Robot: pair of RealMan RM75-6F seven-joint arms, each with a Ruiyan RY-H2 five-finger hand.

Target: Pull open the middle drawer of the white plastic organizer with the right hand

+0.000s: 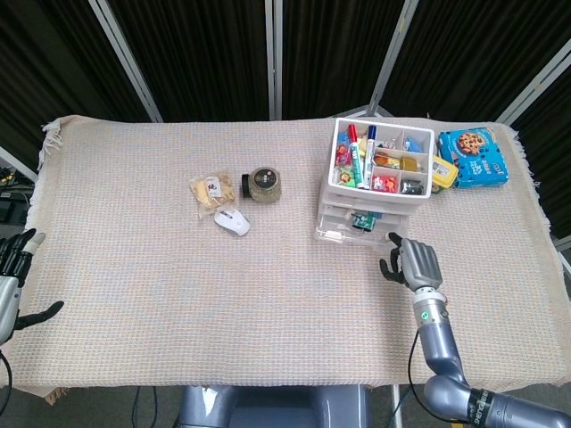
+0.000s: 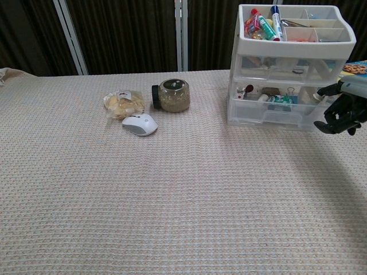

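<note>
The white plastic organizer (image 1: 375, 183) (image 2: 292, 57) stands at the back right of the table, with an open tray of pens on top. Its middle drawer (image 1: 352, 232) (image 2: 272, 113) is slid out toward me, and small items show inside it. My right hand (image 1: 415, 265) (image 2: 342, 107) is at the drawer's front right corner with its fingers curled onto the front edge. My left hand (image 1: 12, 283) hangs off the table's left edge, fingers apart, holding nothing.
A round jar (image 1: 264, 183), a white mouse (image 1: 232, 220) and a snack packet (image 1: 211, 190) lie left of the organizer. A blue cookie box (image 1: 473, 157) and a yellow item (image 1: 444, 169) lie to its right.
</note>
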